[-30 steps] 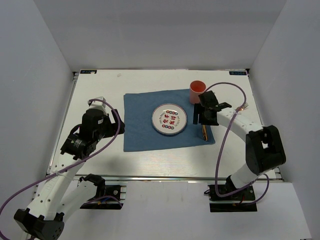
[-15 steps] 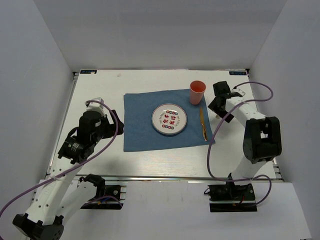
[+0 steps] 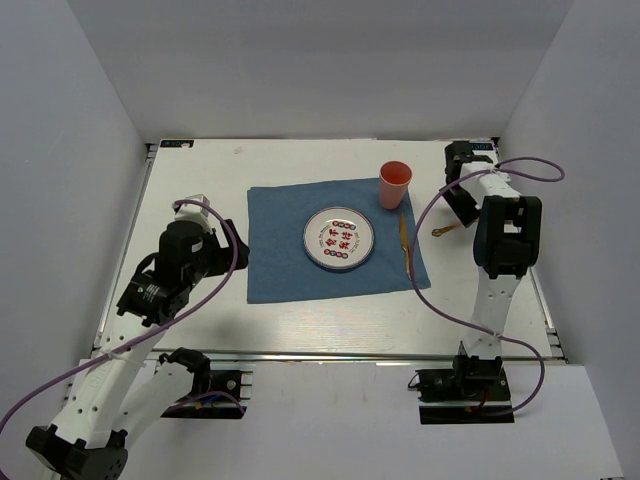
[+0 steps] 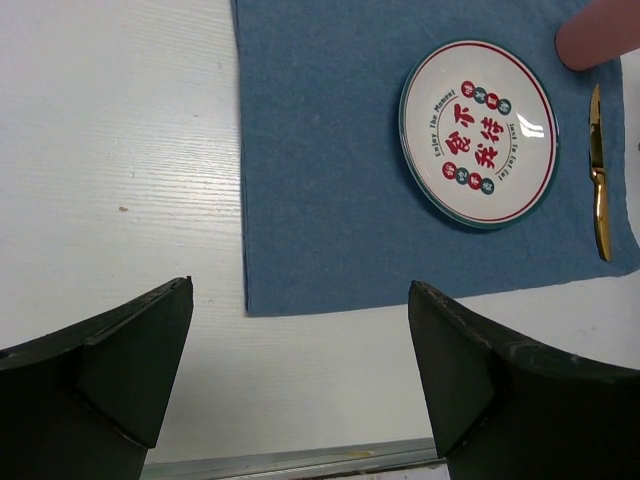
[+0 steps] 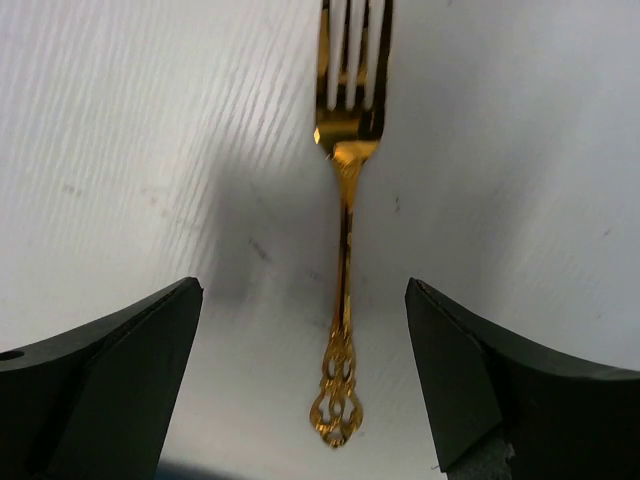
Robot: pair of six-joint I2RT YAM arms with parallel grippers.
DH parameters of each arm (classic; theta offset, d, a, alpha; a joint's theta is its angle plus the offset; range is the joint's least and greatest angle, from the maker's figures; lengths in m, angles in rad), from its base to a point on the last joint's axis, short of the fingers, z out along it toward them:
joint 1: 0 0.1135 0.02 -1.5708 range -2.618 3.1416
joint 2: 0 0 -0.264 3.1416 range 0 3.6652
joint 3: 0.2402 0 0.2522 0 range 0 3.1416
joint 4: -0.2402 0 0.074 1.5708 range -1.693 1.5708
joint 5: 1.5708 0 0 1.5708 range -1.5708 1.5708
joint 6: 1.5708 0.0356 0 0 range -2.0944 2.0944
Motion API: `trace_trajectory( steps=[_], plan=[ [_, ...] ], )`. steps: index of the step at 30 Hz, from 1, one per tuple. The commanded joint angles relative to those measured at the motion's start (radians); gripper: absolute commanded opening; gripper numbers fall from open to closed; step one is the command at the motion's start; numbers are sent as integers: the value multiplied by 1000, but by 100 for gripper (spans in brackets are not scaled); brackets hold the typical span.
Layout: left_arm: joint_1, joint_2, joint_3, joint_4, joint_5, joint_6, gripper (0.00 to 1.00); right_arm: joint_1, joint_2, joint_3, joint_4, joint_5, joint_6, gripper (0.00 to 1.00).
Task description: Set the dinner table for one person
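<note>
Centrally, plate (image 4: 478, 133) lettered "Enjoy The Moment", gold fork (image 5: 342, 250)

A blue cloth placemat (image 3: 290, 250) lies flat. A round white plate (image 3: 340, 239) with red characters and a dark rim sits in its middle. A pink cup (image 3: 394, 184) stands upright at the mat's far right corner. A gold knife (image 3: 406, 245) lies along the mat's right edge, just beside the plate. A gold fork (image 5: 343, 260) with an ornate handle lies off the mat, to its right.

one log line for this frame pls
left gripper: open, over table by mat | right gripper: open, over fork | fork: on table, off mat | mat: plate, knife, cup at corner
</note>
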Motion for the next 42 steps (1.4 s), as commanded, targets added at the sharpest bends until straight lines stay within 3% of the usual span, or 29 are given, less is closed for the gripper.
trace_trajectory(
  steps=[1,3,6,7,9,10,15,19,23,31,34,37,42],
  plan=[
    [-3,-9,-4,21,22,15,98,-55,45,73,-102,72,13,88],
    [-3,-5,-3,21,25,18,98,-81,65,74,-102,57,4,86],
    [-3,0,-3,26,36,20,98,-101,85,57,-100,0,-19,71],
    [-3,-2,-4,26,40,24,98,-104,88,50,-90,-20,-33,57],
    [-3,2,-4,29,48,26,98,-113,84,21,-59,-64,-70,43],
    [-3,2,-4,29,50,29,98,-115,81,5,-48,-81,-79,24],
    [-3,-8,-6,29,50,27,98,-119,41,-88,50,-152,-132,1],
    [-3,-14,-7,30,48,27,98,-119,4,-96,38,-136,-129,0],
    [-3,-11,-6,26,47,26,98,-93,-155,-114,58,-115,-177,0],
    [-3,-48,-1,7,-39,-8,98,61,-699,-441,412,-135,-225,0],
    [-3,-61,5,-6,-88,-29,98,152,-779,-501,559,-297,-286,0],
    [17,-87,11,-26,-159,-57,98,296,-711,-429,583,-412,-352,0],
    [17,-149,29,-98,-321,-147,98,604,-461,-263,513,-356,-369,0]
  ],
)
